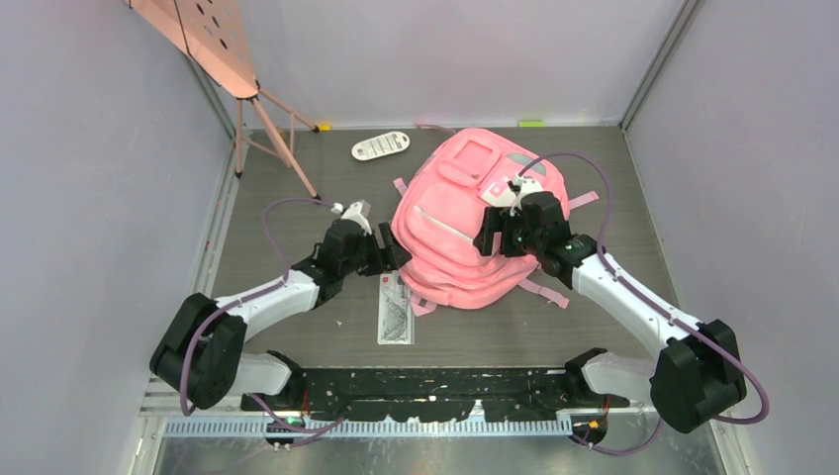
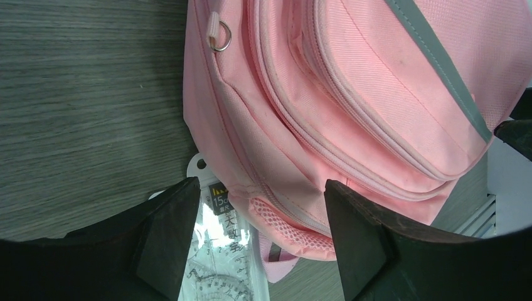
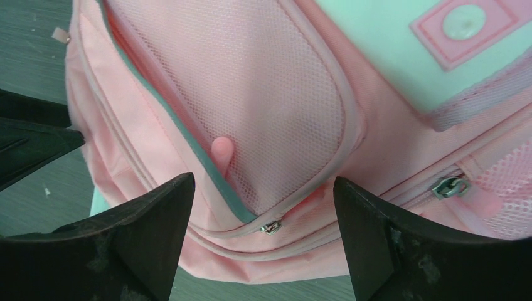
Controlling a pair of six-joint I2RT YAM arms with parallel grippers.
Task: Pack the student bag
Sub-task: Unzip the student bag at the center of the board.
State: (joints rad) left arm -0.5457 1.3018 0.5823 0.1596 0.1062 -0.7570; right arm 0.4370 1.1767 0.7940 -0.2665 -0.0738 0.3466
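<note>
We are angling both arms inward, left gripper [image 1: 394, 255] at the left edge and right gripper [image 1: 492, 237] over the right side of the student bag [image 1: 445, 247] lying mid-frame, both jaws spread wide, holding nothing.

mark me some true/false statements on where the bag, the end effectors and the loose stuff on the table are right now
1. The student bag lies on the table with both arms reaching to it. True.
2. The left end effector is shut on a bag strap. False: the left end effector is open and empty, at the bag's left side.
3. A clear ruler packet lies on the table with its far end at the bag's near-left edge. True.
4. The white flat object sits on top of the bag. False: the white flat object lies on the table beyond the bag, apart from it.
5. The right end effector is over the bag, fingers apart. True.
</note>
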